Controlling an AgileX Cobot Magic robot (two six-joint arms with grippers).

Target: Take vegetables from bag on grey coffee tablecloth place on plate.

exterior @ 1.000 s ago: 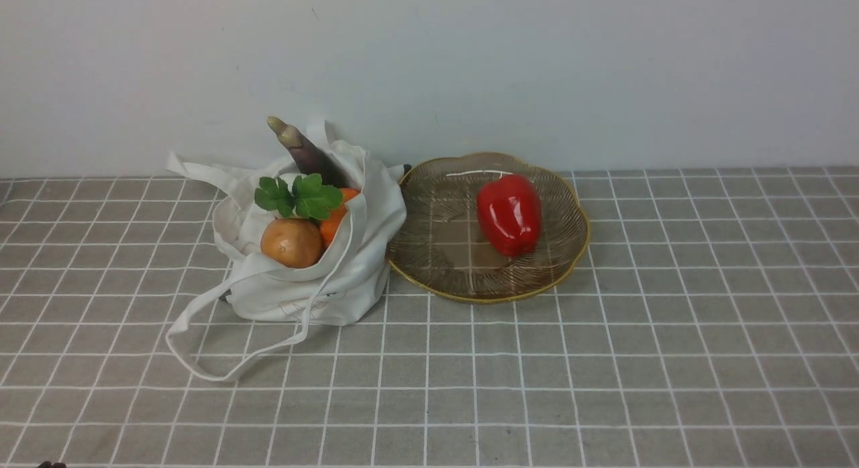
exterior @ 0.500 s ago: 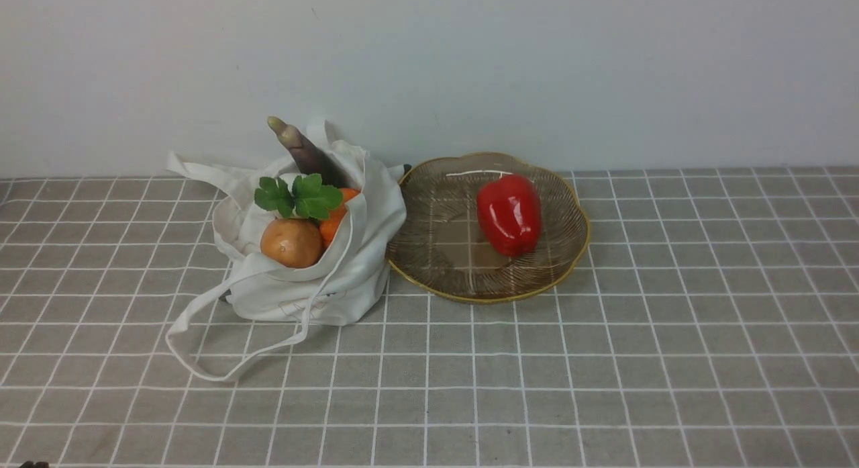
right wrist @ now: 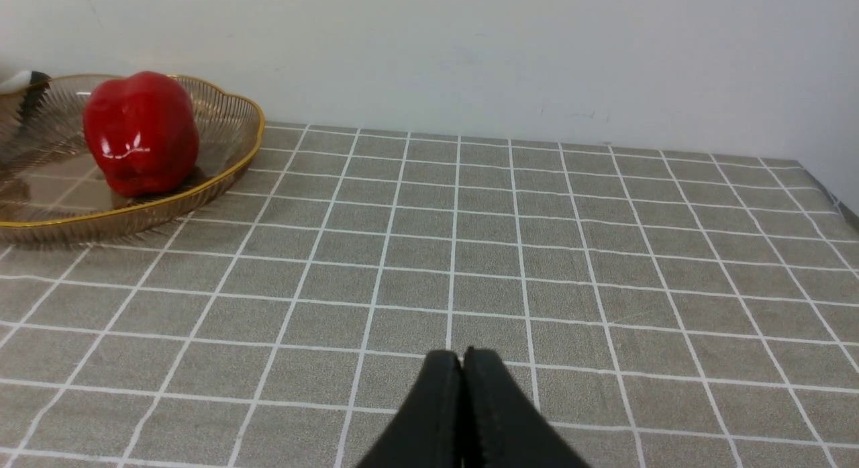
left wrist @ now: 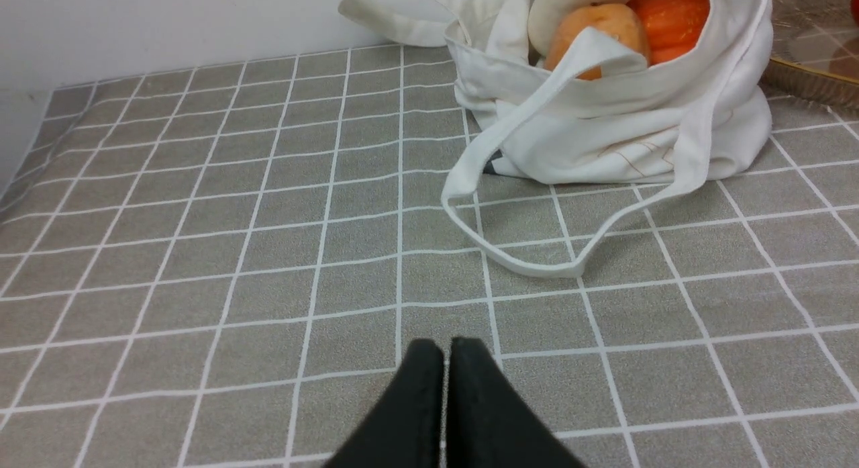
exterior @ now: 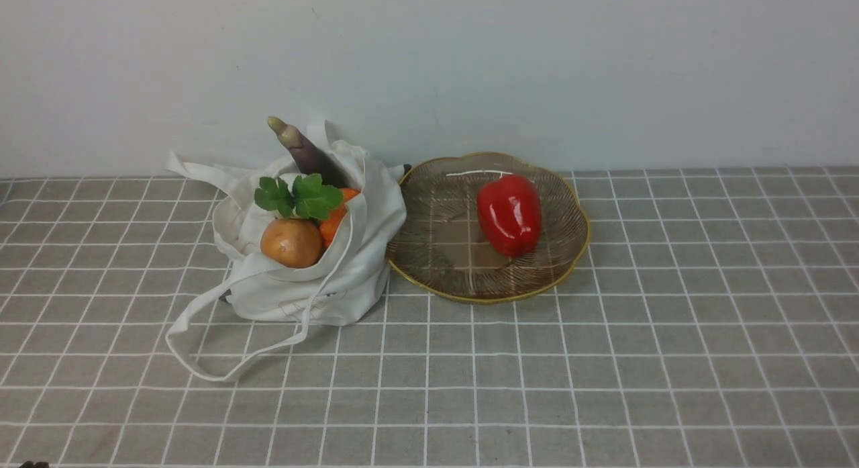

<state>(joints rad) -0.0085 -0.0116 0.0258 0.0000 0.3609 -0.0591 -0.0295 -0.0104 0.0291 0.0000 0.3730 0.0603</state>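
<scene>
On the ribbed plate (exterior: 429,266) lies a red pepper (exterior: 509,213); at its nine o'clock, the white bag (exterior: 315,287) holds potato (exterior: 291,242), carrot (exterior: 333,221) and eggplant (exterior: 305,152). Left gripper (left wrist: 446,350) and right gripper (right wrist: 462,360) are pressed closed, empty.

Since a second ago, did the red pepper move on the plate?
No. The pepper sits at the same spot on the plate, just as close to the gold rim on the wall side, and the bag beside it hasn't shifted either.
</scene>
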